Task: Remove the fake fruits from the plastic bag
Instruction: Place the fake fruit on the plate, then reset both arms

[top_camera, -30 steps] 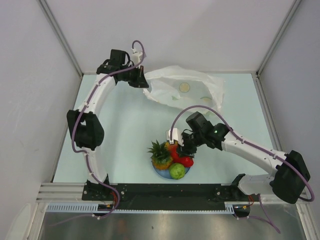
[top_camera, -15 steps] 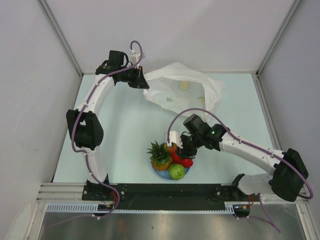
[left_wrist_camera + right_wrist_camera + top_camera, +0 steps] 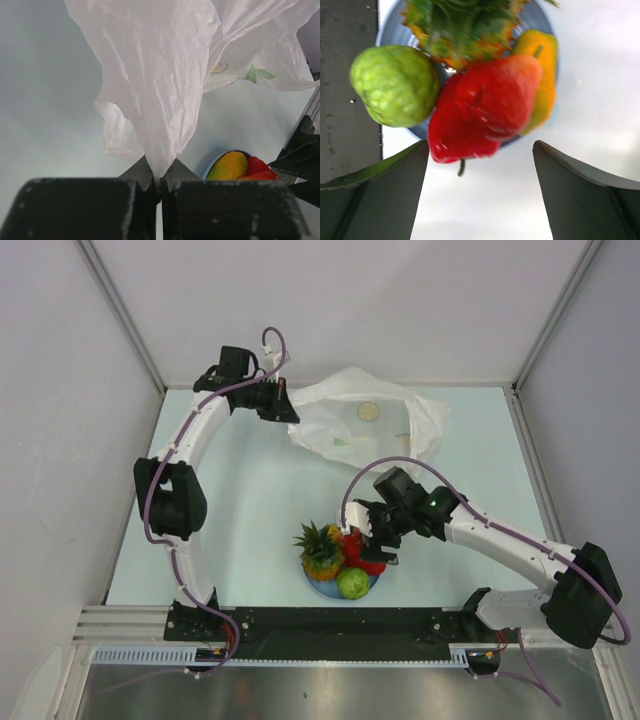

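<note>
The white plastic bag (image 3: 370, 425) lies at the back of the table. My left gripper (image 3: 285, 400) is shut on its left edge, and the bag (image 3: 165, 80) hangs from the closed jaws (image 3: 160, 175). The fruits sit on a light-blue plate (image 3: 322, 585) near the front: pineapple (image 3: 320, 548), red piece (image 3: 368, 558), green ball (image 3: 353, 583), yellow-orange wedge (image 3: 336, 532). My right gripper (image 3: 372, 540) is open and empty just above the red piece (image 3: 482, 112), with the green ball (image 3: 395, 85), pineapple (image 3: 465, 27) and wedge (image 3: 542, 75) around it.
Grey walls and metal frame posts enclose the table on the left, back and right. A black rail (image 3: 340, 620) runs along the front edge right below the plate. The right arm (image 3: 500, 535) stretches across the right half of the table.
My right gripper has opened and let go of the red piece, which now lies on the plate. The gripper has drawn back slightly. The left gripper still holds the bag.
</note>
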{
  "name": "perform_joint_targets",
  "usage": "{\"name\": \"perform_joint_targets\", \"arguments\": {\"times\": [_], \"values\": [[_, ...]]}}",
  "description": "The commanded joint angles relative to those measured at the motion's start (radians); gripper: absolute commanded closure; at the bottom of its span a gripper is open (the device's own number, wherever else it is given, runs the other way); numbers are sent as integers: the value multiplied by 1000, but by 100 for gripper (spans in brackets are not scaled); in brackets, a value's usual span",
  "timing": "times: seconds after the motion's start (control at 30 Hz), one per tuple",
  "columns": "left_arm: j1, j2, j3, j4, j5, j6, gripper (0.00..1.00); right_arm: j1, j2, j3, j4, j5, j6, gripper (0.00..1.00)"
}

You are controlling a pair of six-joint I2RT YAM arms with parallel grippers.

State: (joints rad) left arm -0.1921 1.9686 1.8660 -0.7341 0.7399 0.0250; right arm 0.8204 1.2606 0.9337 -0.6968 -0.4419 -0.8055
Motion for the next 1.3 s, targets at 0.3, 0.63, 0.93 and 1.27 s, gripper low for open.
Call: {"name": "perform_joint_targets", "arguments": {"times": [0.3, 0.63, 0.93, 1.27], "values": [[-21, -115, -25, 7, -25, 36, 100, -364, -32, 68, 92, -1, 112, 9], [-107, -240, 15, -16, -299, 110, 0, -621, -4, 169, 203, -75, 486, 6], [-32, -468, -125, -11, -464, 187, 0, -659, -101, 208, 212, 175, 669, 0], [-23, -652, -590, 110, -614, 104, 0, -771, -139, 175, 109, 259, 783, 0]]}}
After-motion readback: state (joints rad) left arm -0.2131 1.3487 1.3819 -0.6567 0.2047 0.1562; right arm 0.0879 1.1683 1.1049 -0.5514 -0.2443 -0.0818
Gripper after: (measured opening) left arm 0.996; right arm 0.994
